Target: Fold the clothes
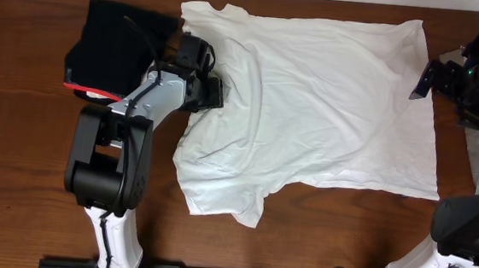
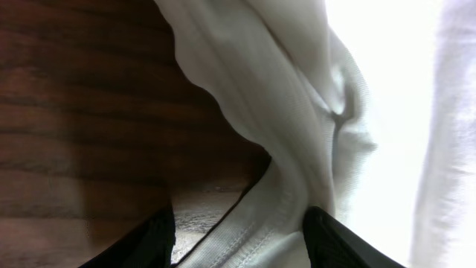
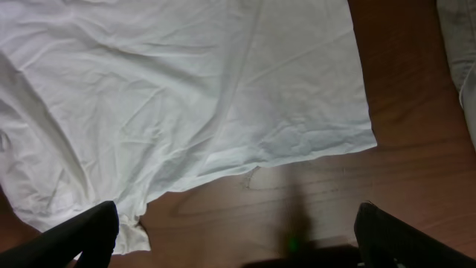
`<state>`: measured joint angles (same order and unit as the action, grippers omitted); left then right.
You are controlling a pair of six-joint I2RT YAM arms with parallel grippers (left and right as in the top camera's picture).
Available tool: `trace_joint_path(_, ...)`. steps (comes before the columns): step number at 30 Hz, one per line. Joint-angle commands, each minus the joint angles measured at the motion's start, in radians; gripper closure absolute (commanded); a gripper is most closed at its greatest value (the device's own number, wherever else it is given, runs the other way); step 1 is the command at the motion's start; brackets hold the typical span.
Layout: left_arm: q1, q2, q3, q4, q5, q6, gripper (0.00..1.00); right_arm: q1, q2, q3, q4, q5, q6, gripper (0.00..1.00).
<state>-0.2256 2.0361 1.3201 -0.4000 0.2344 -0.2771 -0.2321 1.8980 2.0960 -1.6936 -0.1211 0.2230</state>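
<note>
1. White cotton first: the white T-shirt [image 1: 327, 107] covers the middle and right of the table [image 1: 13, 176]. It's mostly flat out to the far edge, but one sleeve is bunched up, pointing at the near edge left of centre.
2. Halfway back, the left gripper [image 1: 217, 92] sits on the shirt's left edge. In the wrist view its fingers [image 2: 152, 242] are partly spread. A rolled bit of hem lies between them and bare wood shows beside one finger, so I'd say it's not pinching anything.
3. What could go wrong: that hem is doubled over itself. If the jaws close here they could catch two layers, or just the outer roll, and the fold would drag crooked. The creases by the sleeve would get folded in too.
4. Further back on the right, the right gripper [image 3: 238, 227] hangs over bare wood just off the shirt's corner. Its jaws are wide apart with nothing between them. With that side loose, I reckon a one-sided pull could slide the whole shirt.
5. In the far left corner is the black red-edged garment [image 1: 114, 38], partly hidden under the left arm.
6. Hard to tell: the grey-beige garment [image 3: 460, 45] is cut off at the right edge. No print shows on the shirt, so I can't say which side is up. The left wrist view is blown out on its right side.
</note>
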Motion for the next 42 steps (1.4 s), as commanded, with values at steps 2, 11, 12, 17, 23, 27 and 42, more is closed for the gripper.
trace_joint_path(2,-0.003,0.003,-0.006,-0.027,-0.109,-0.002,0.42,-0.002,0.0,-0.003,-0.001,0.006,-0.011,0.01)
trace_joint_path(11,-0.003,0.009,-0.007,-0.043,-0.151,-0.002,0.43,-0.002,0.0,-0.003,-0.001,0.006,-0.011,0.01)
trace_joint_path(12,-0.003,0.01,-0.007,-0.044,-0.171,-0.002,0.43,-0.002,0.0,-0.003,-0.001,0.006,-0.011,0.01)
trace_joint_path(17,-0.002,0.01,-0.007,-0.073,-0.315,-0.002,0.43,-0.002,0.0,-0.003,-0.001,0.006,-0.011,0.01)
trace_joint_path(23,0.011,0.01,-0.007,-0.092,-0.386,-0.002,0.43,-0.002,0.0,-0.003,-0.001,0.006,-0.011,0.01)
trace_joint_path(27,0.038,0.01,-0.007,-0.094,-0.42,-0.002,0.43,-0.002,0.0,-0.003,-0.001,0.006,-0.011,0.01)
trace_joint_path(42,0.111,0.001,-0.007,-0.179,-0.439,-0.01,0.43,-0.003,0.0,-0.003,-0.001,0.006,-0.011,0.01)
